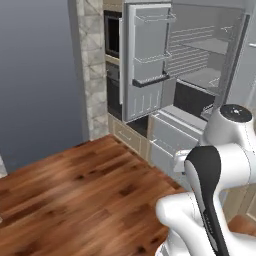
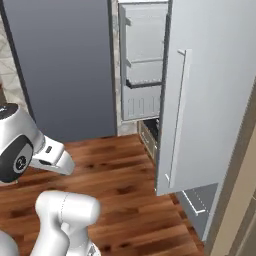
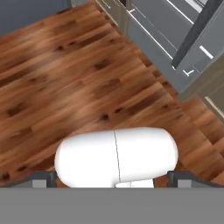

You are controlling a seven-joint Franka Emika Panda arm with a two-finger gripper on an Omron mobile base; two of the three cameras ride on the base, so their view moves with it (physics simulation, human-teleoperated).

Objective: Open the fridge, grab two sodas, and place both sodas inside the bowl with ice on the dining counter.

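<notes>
In the upper right of the left base view stands the fridge [image 1: 200, 65] with its left door [image 1: 146, 60] swung fully open, so the grey shelves [image 1: 205, 47] inside can be seen; the door racks look empty, and on the shelves I cannot make out any soda from here. In the right base view the other fridge door [image 2: 200, 95], with its long bar handle [image 2: 178, 115], fills the right half of the frame and also stands open, and the left door's inner side shows behind it in the upper middle. The black ovens [image 1: 113, 65] sit just left of the fridge in the left base view, and the drawers [image 1: 172, 137] lie below the open compartment. The gripper [image 3: 113, 179] appears at the bottom of the hand view with its two finger tips [image 3: 41, 179] spread far apart, nothing between them; it looks down at the wooden floor [image 3: 65, 74], well away from the shelves. I judge that the opening step is done and the reaching for the first soda has not yet begun. The next move calls for lifting the hand and turning it toward the fridge interior, finding the sodas there, and approaching one with the jaws wide.
</notes>
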